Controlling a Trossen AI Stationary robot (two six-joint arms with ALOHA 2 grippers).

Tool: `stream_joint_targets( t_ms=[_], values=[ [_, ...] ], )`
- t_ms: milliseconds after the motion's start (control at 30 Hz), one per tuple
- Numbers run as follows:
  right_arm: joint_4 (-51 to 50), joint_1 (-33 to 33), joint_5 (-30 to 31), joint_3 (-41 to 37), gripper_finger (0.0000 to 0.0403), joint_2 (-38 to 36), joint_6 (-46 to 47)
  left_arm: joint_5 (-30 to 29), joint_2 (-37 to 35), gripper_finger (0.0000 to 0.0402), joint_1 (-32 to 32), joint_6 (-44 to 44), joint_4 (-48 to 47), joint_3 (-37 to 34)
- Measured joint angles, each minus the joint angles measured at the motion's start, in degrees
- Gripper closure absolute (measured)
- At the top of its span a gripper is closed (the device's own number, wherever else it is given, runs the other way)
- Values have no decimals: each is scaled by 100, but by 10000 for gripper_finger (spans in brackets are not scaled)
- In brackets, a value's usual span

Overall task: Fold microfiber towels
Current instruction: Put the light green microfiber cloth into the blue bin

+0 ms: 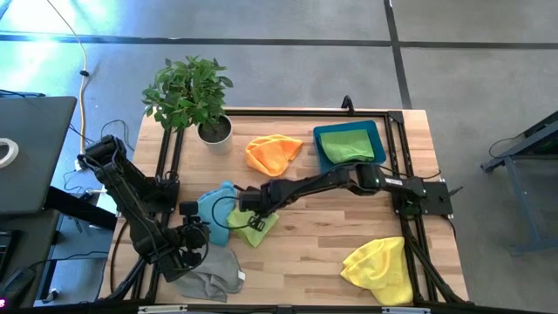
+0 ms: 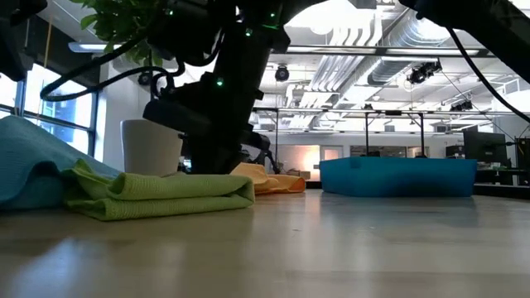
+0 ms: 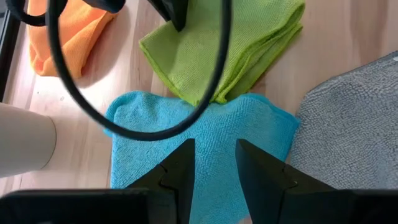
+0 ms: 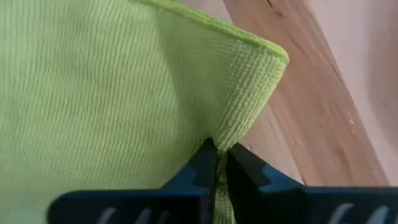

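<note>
A folded lime green towel (image 1: 254, 226) lies on the table's middle. My right gripper (image 4: 217, 163) is shut on it near one corner. The same towel lies folded flat in the low view (image 2: 157, 195). A light blue towel (image 1: 215, 208) lies spread beside it, partly tucked under it. My left gripper (image 3: 214, 163) stands part open well above the light blue towel (image 3: 205, 134), with blue cloth showing between its fingers. A grey towel (image 1: 209, 276) lies crumpled at the near edge. An orange towel (image 1: 272, 153) lies at the back and a yellow towel (image 1: 379, 269) at the near right. My right gripper pinches the lime green towel's edge (image 4: 231, 132) just beside a corner, between its two fingertips. The fingers come steeply from above. The cloth puckers where they close, and the rest of the towel lies flat on the table. One layer or several, I cannot tell.
A blue bin (image 1: 377, 133) at the back right holds a green towel (image 1: 345, 144). A potted plant (image 1: 193, 96) stands at the back left. A black cable (image 3: 143, 127) loops across the left wrist view. Bare wood lies between the lime green towel and the yellow one.
</note>
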Motion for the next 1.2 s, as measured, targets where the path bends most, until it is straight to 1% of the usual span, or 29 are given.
stream_joint_targets(
  t_ms=[33, 133, 233, 400, 567, 633, 700, 767, 833, 900, 1033, 1133, 1200],
  values=[
    [-57, 16, 34, 1, 394, 0, -61, 1, 0, 296, 0, -6, 1, -1],
    [-504, 59, 280, 38, 387, -3, -109, 2, 0, 296, 0, -84, 2, 0],
    [-1394, 92, 801, 50, 398, -86, -107, 4, 0, 296, -2, -201, 4, 0],
    [-2615, 64, 1477, 59, 398, -470, -61, -12, 0, 296, 0, -439, 4, -2],
    [-3860, -97, 2143, 59, 400, -814, 165, -40, 0, 296, 0, -683, 3, 0],
    [-4127, -215, 2479, 25, 401, -994, 277, -42, 0, 296, 0, -782, 2, -1],
    [-3922, -373, 2526, -266, 401, -1280, 106, -42, 0, 296, 0, -845, 5, 0],
    [-3921, -560, 2602, -609, 402, -1576, 103, -44, 0, 296, -1, -897, 1, -2],
    [-4063, -765, 2856, -1125, 402, -1949, 378, -56, 0, 296, 2, -937, -2, -1],
    [-3929, -1027, 3089, -1780, 402, -2398, 635, -58, 0, 296, 35, -942, 1, -1],
    [-2762, -1571, 3116, -3233, 402, -3418, 853, -62, 0, 296, 167, -940, -7, -2],
    [-1436, -1986, 3096, -4279, 402, -4136, 837, -64, 0, 296, 325, -870, -7, 0],
    [-624, -2269, 3106, -4875, 402, -4528, 663, -64, 0, 296, 451, -790, -5, -2]
  ],
)
